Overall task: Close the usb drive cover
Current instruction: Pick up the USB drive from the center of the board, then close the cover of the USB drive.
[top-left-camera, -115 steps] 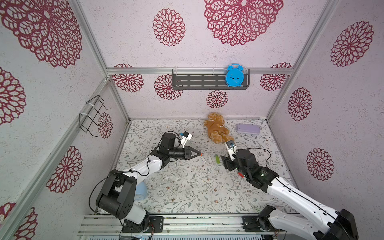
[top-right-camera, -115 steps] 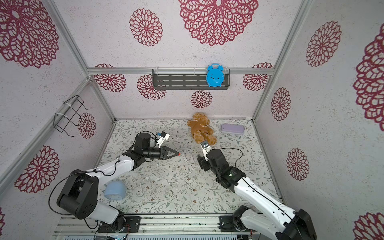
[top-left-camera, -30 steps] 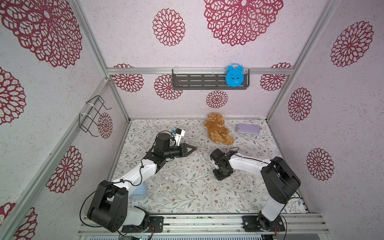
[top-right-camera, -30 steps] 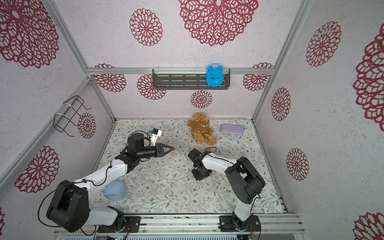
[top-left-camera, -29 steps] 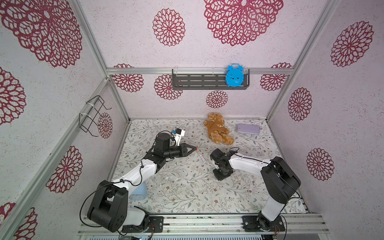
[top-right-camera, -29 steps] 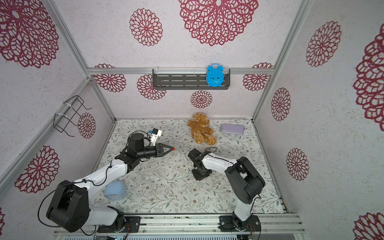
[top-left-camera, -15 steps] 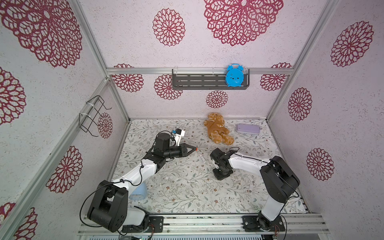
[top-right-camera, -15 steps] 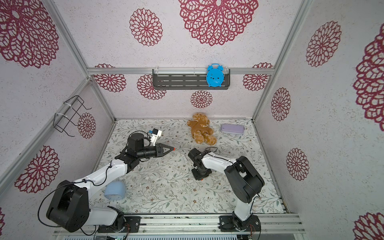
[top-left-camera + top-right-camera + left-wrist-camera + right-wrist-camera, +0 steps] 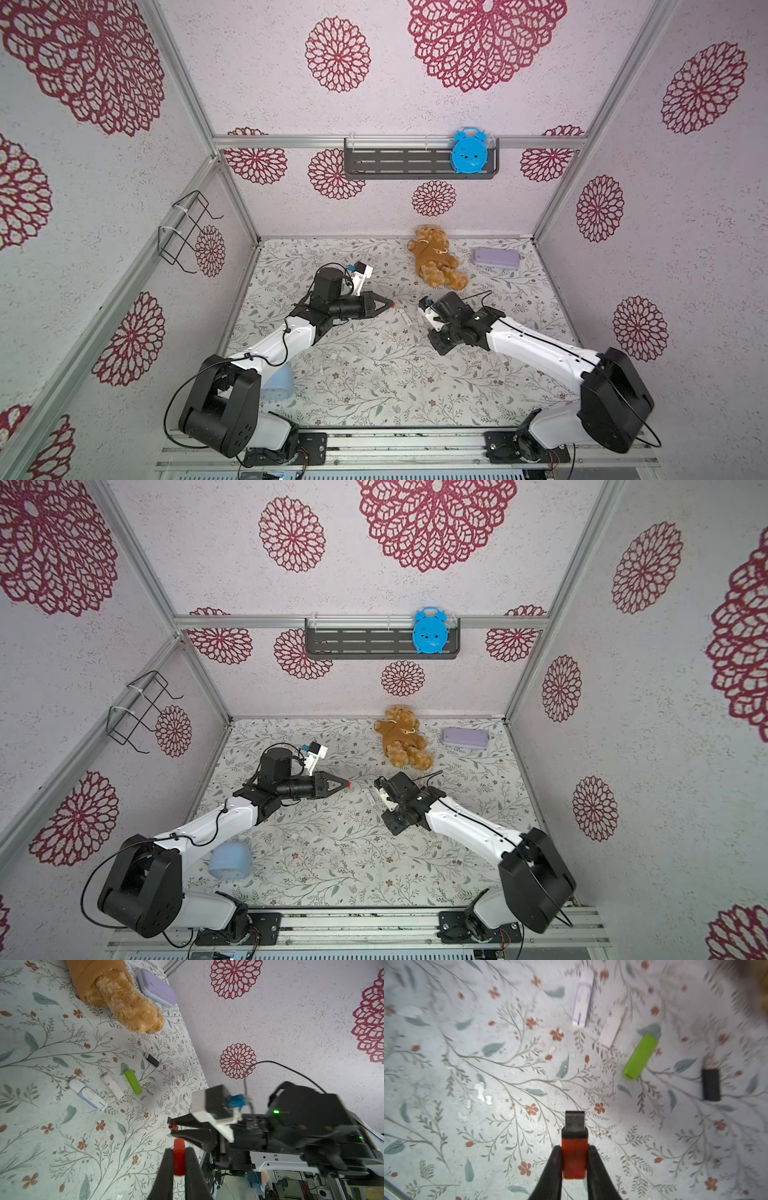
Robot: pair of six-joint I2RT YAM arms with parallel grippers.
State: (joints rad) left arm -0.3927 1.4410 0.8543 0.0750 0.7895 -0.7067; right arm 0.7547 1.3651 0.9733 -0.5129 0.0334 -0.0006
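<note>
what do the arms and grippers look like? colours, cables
The left arm and right arm: white links, black joint housings, thin black cables outside. The left gripper and right gripper: black tapered fingers. Each wrist: white camera block with blue connector; green light on the right one.

Both top views look from high above the front edge of the worktop (image 9: 374, 374), facing down and toward the back wall (image 9: 415, 208). They are far enough off to take in both arms whole, and they share almost the entire scene. The left wrist camera rides just behind the left tool (image 9: 179, 1150), looking low across the worktop to the right tool (image 9: 173, 1126) and the side wall (image 9: 291, 1022) beyond it. The right wrist camera sits behind the right tool, facing steeply down, close to the worktop. Both wrist views share the green drive (image 9: 133, 1081) lying ahead of the tools.
</note>
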